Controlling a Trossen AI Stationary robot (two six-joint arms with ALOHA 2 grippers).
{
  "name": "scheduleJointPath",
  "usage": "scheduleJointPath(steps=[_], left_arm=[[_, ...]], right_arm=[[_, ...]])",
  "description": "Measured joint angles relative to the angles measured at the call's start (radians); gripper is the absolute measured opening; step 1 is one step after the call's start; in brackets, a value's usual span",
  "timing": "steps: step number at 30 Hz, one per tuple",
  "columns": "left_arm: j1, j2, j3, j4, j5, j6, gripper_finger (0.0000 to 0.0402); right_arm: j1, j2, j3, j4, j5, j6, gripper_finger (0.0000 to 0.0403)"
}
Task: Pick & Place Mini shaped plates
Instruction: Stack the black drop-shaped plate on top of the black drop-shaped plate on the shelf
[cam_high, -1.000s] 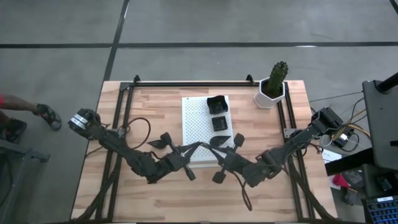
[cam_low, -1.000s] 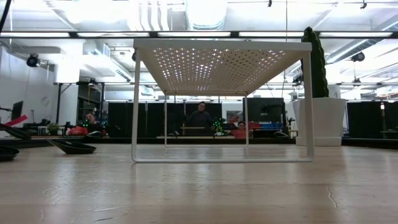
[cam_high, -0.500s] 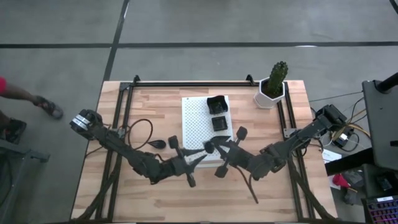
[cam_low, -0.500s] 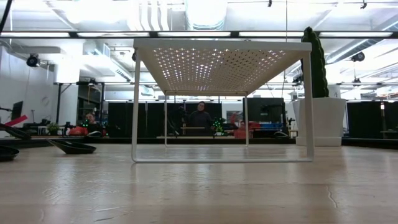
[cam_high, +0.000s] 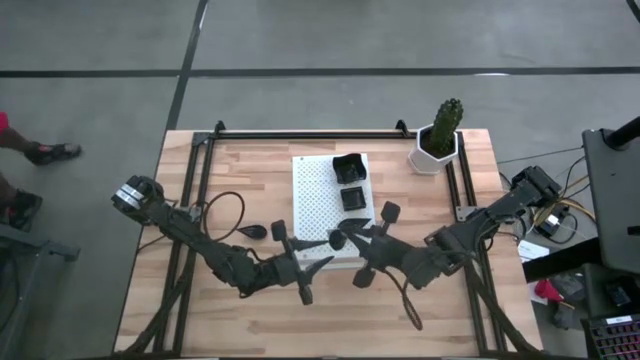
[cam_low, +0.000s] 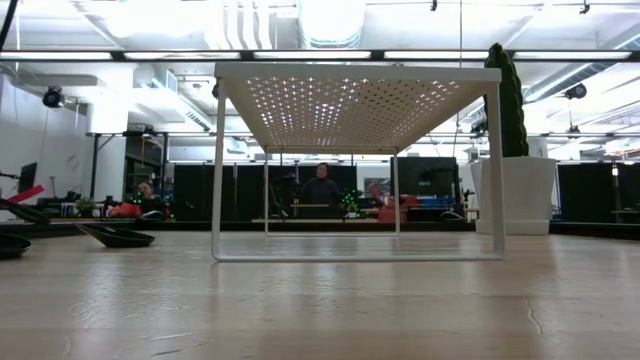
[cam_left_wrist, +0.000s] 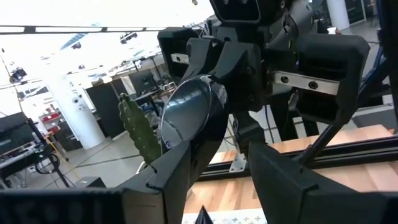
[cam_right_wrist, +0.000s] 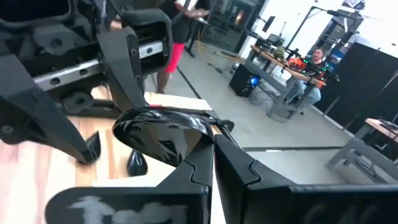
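A shiny dark mini shaped plate (cam_right_wrist: 158, 132) hangs in the air over the near edge of the white perforated board (cam_high: 318, 205), with my right gripper (cam_right_wrist: 208, 158) shut on it. My left gripper (cam_left_wrist: 227, 177) faces it from the table's left. It is open, with a finger on either side of the plate (cam_left_wrist: 189, 115); whether a finger touches it I cannot tell. Three more plates (cam_high: 348, 167) (cam_high: 353, 198) lie on the board. Another plate (cam_high: 253, 231) lies on the table left of the board. My right gripper pinches the plate's rim (cam_right_wrist: 194, 144) between its two fingers, coming about level from the table's right. The plate is lifted clear of board and table and juts out beyond the fingertips, tilted.
A white hexagonal pot with a cactus (cam_high: 437, 140) stands at the far right. The board is a raised stand on thin legs (cam_low: 217, 170). Dark dishes (cam_low: 118, 237) lie on the table to its left. A person's foot (cam_high: 48, 152) shows on the floor beyond the table's left.
My left gripper has opened and let go of the plate, its wrist turning a little without shifting place. My right gripper has kept hold of the plate and risen slightly with it.
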Motion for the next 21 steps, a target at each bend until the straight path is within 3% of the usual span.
scheduleJointPath(steps=[11,15,21], left_arm=[[0.006,-0.005,0.01,0.075,0.001,0.109,0.0172],[0.008,-0.01,0.024,0.073,-0.019,0.192,0.0172],[-0.019,-0.013,0.02,-0.006,-0.095,0.168,0.0172]], right_arm=[[-0.036,0.002,0.157,-0.356,-0.08,0.081,0.0008],[-0.062,0.002,0.2,-0.445,-0.172,0.084,0.0008],[-0.128,0.001,0.287,-0.701,-0.354,0.154,0.0008]])
